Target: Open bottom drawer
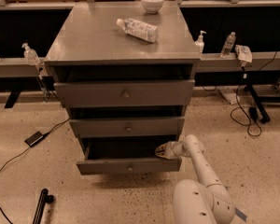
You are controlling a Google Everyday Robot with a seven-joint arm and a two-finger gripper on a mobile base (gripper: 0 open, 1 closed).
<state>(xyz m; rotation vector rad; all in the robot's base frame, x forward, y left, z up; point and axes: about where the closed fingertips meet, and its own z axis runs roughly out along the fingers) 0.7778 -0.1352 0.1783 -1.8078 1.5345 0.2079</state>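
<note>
Grey metal bottom drawer (129, 166), hand (160, 150) at rim

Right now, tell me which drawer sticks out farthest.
The bottom drawer, the narrowest front, its dark interior exposed; the gripper sits over its right end.

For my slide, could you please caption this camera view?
Gripper at the right end of the partly open bottom drawer of a grey cabinet.

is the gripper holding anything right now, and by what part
It cannot be told. The gripper is at the right end of the bottom drawer, by the top edge of its front, away from the knob.
</note>
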